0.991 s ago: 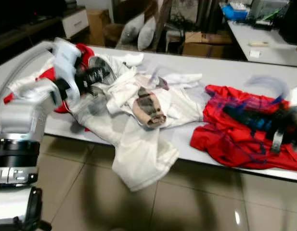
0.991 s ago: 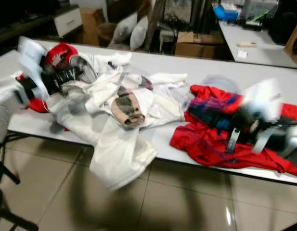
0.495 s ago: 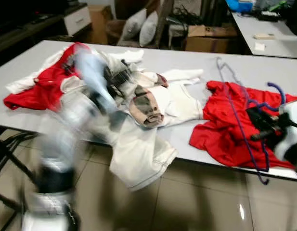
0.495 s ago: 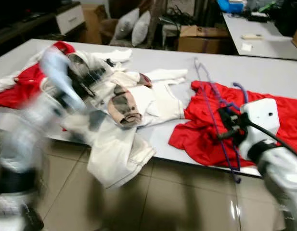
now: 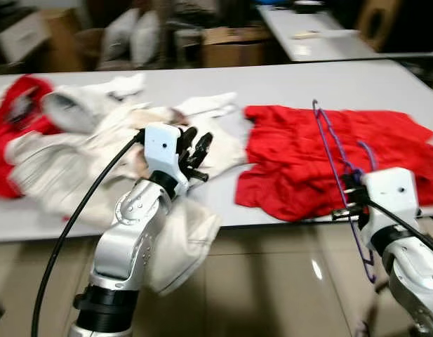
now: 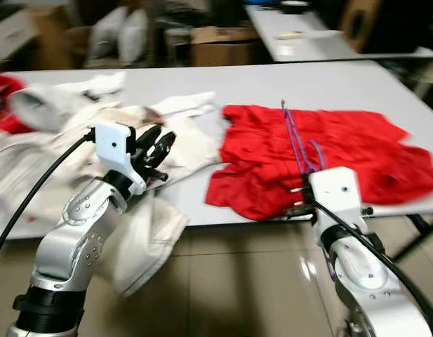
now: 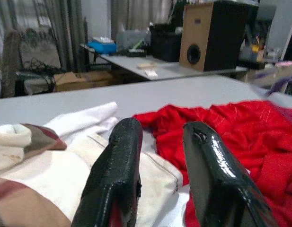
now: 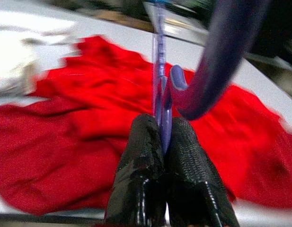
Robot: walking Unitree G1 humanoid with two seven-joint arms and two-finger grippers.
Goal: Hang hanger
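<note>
A thin purple hanger (image 5: 333, 153) stands on edge over the red shirt (image 5: 300, 158) at the table's right. My right gripper (image 5: 349, 199) is shut on the hanger's wire near its hook, which curls above the fingers (image 8: 150, 175) in the right wrist view. The hanger's lower part (image 5: 365, 261) hangs below the table's front edge. My left gripper (image 5: 196, 151) hovers open over the white clothes (image 5: 83, 161), with nothing between its fingers (image 7: 118, 170).
A long white table (image 5: 286, 81) carries a heap of white and tan clothes at the left and another red garment (image 5: 12, 119) at the far left. A white garment (image 5: 180, 242) droops off the front edge. Behind stand boxes, cushions and a second table (image 5: 307, 38).
The camera has swung right, so the whole scene has shifted left. My left arm has come up in front, gripper over the white clothes. My right gripper still holds the hanger.
</note>
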